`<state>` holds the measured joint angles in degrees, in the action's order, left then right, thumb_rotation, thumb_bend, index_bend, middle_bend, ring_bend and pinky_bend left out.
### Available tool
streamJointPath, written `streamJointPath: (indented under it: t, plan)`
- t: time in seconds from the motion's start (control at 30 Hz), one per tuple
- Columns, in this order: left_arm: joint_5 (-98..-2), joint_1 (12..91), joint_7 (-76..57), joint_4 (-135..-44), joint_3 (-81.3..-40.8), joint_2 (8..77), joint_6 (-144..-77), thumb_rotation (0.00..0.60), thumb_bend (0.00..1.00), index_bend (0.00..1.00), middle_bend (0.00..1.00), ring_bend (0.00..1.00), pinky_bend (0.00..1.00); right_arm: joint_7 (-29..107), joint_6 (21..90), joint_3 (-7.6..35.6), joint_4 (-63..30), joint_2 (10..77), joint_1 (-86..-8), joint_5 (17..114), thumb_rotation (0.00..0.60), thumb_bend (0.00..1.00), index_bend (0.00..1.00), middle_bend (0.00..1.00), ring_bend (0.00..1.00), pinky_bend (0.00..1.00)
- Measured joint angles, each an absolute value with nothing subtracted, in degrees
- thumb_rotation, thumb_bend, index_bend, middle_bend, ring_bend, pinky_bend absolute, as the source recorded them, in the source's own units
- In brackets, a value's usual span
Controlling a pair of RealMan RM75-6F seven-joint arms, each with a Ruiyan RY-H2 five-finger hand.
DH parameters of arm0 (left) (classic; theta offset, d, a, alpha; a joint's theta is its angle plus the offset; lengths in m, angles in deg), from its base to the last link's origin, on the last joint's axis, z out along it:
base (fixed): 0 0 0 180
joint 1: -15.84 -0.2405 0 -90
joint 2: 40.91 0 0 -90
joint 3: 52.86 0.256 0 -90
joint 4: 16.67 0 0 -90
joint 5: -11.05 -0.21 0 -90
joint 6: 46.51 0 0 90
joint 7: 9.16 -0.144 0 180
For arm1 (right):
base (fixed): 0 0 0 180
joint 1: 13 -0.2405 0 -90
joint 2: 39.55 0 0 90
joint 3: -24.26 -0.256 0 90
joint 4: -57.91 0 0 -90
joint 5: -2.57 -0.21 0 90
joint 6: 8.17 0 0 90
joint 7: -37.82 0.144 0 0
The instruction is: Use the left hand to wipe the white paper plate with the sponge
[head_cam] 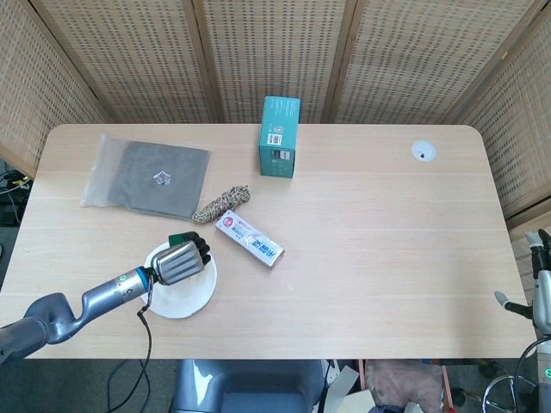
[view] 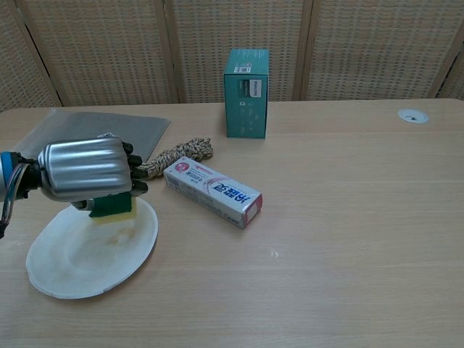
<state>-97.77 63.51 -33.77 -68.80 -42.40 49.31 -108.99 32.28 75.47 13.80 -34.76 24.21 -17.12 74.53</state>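
Note:
The white paper plate (head_cam: pixel 185 297) (view: pixel 80 254) lies near the table's front left. My left hand (head_cam: pixel 182 261) (view: pixel 87 174) grips a yellow sponge with a green top (view: pixel 112 206) (head_cam: pixel 179 236) and holds it over the plate's far rim. Whether the sponge touches the plate I cannot tell. My right hand (head_cam: pixel 541 284) shows only at the far right edge of the head view, off the table, with fingers apart and nothing in it.
A toothpaste box (head_cam: pixel 249 240) (view: pixel 212 191) lies just right of the plate. A coil of rope (head_cam: pixel 221 203) (view: pixel 174 156) sits behind it. A grey bag (head_cam: pixel 148 175) lies at the back left, a teal carton (head_cam: pixel 280 136) (view: pixel 246 93) stands at the back centre.

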Motion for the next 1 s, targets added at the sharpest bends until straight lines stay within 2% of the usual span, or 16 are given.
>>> streamJointPath:
  t: [0.2, 0.53, 0.73, 1.0]
  plan:
    - [-96.7, 62.3, -39.9, -67.3, -42.6, 51.8, -105.9, 0.600, 0.46, 0.76, 0.56, 0.46, 0.52, 32.9, 75.5, 13.9, -34.9, 24.0, -17.0, 74.7, 0.600, 0.00, 0.02, 0.00, 0.00, 0.00]
    - [-95.3, 61.0, -41.2, -60.5, -42.7, 57.3, -103.8, 0.600, 0.46, 0.76, 0.57, 0.47, 0.52, 32.9, 75.3, 13.9, -34.9, 23.9, -17.1, 74.6, 0.600, 0.00, 0.02, 0.00, 0.00, 0.00]
    - [-95.3, 60.9, -40.0, -60.4, -42.7, 57.2, -105.2, 0.600, 0.46, 0.76, 0.57, 0.47, 0.52, 33.1, 75.4, 13.9, -34.9, 23.8, -17.0, 74.8, 0.600, 0.00, 0.02, 0.00, 0.00, 0.00]
    - [-95.6, 61.7, -37.8, -64.9, -44.1, 53.8, -109.8, 0.600, 0.46, 0.77, 0.57, 0.47, 0.53, 33.2, 75.6, 14.1, -35.3, 23.6, -16.9, 75.0, 0.600, 0.00, 0.02, 0.00, 0.00, 0.00]
